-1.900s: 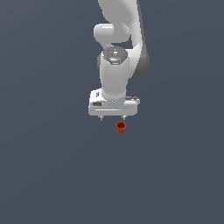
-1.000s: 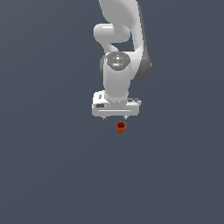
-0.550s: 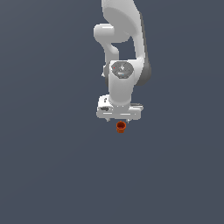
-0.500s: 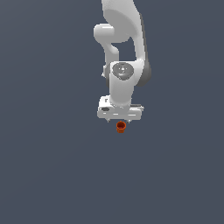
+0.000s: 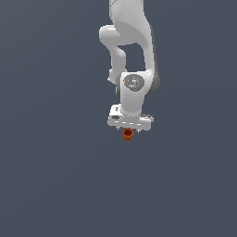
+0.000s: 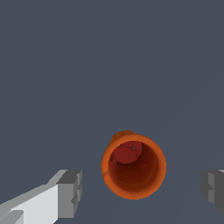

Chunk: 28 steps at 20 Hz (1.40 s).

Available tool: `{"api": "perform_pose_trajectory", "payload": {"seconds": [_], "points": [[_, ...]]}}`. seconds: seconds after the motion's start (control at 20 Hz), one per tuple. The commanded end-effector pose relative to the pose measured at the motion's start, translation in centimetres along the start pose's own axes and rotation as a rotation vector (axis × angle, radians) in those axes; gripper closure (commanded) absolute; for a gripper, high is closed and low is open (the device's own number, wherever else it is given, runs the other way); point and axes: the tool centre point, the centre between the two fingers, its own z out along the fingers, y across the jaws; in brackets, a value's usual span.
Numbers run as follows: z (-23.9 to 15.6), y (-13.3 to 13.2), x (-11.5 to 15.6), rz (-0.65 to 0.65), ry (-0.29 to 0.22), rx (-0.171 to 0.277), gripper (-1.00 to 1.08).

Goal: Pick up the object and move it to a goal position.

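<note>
The object (image 6: 133,165) is a small orange-red hollow cup standing upright on the grey floor; the wrist view looks straight down into its open top. My gripper (image 6: 142,188) is open, with one grey fingertip (image 6: 70,194) on each side of the cup and clear gaps between pads and cup. In the exterior view the object (image 5: 128,134) peeks out just below the white gripper (image 5: 130,127), which hovers directly over it and shows its small fingertips on either side.
The white arm (image 5: 132,60) rises above the gripper toward the frame's top. Plain dark grey floor (image 5: 55,176) surrounds the cup on every side. No goal marker shows.
The gripper has come down over the cup and shifted slightly toward the exterior view's right. The cup has stayed in place.
</note>
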Motion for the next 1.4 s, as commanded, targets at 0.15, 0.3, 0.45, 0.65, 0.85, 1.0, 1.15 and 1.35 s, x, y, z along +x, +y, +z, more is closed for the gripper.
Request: {"api": "perform_pose_trajectory", "payload": {"seconds": [0.15, 0.3, 0.45, 0.65, 0.85, 1.0, 1.15, 1.35], "points": [[0.2, -0.1, -0.1, 0.005, 0.001, 0.000, -0.92], [0.8, -0.1, -0.1, 0.005, 0.001, 0.000, -0.92], [1.9, -0.1, -0.2, 0.007, 0.001, 0.000, -0.92], [3.9, -0.1, -0.2, 0.008, 0.002, 0.000, -0.92], [5.1, -0.1, -0.2, 0.009, 0.002, 0.000, -0.92], [5.3, -0.1, -0.1, 0.010, 0.003, 0.001, -0.92], [5.3, -0.1, -0.1, 0.010, 0.003, 0.001, 1.08], [5.3, -0.1, -0.1, 0.010, 0.003, 0.001, 1.08]]}}
